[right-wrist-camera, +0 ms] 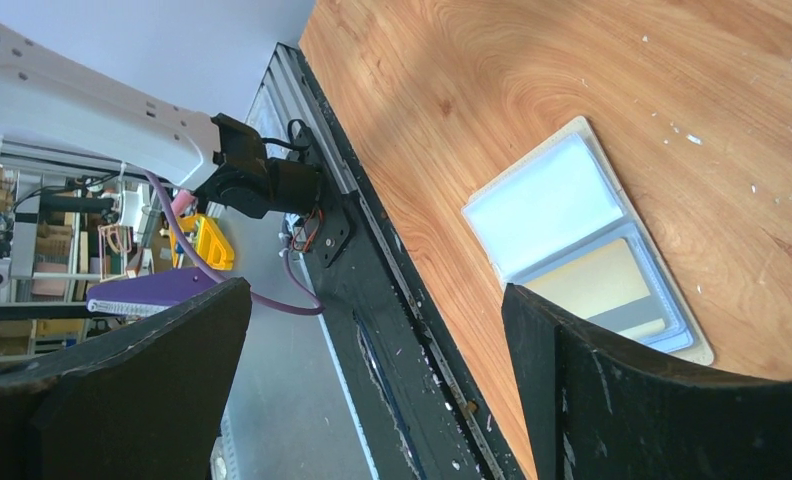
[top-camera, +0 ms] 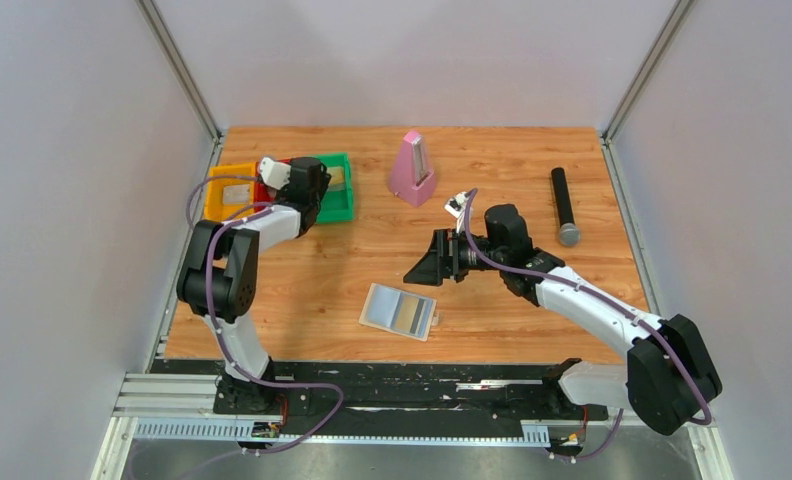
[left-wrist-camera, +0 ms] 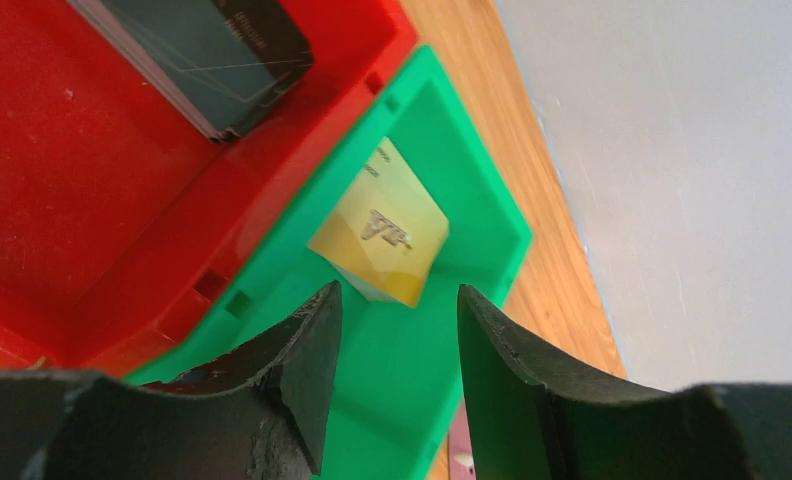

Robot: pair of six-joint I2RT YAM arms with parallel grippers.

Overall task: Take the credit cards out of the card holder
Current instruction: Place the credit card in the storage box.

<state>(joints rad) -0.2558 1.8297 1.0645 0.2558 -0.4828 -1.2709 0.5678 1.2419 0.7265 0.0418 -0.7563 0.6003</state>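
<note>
The left gripper (left-wrist-camera: 397, 340) is held over the green bin (left-wrist-camera: 472, 170), its jaws partly parted with nothing between them. A gold card (left-wrist-camera: 382, 235) is seen lying in that bin, propped against the wall. A dark card (left-wrist-camera: 212, 50) is seen in the red bin (left-wrist-camera: 62, 190) beside it.

The right gripper (right-wrist-camera: 372, 350) is spread wide and empty above the table (top-camera: 322, 270). The holder (top-camera: 400, 311) is laid open near the front edge; one pocket seems to show a beige card, though this is unclear.
</note>
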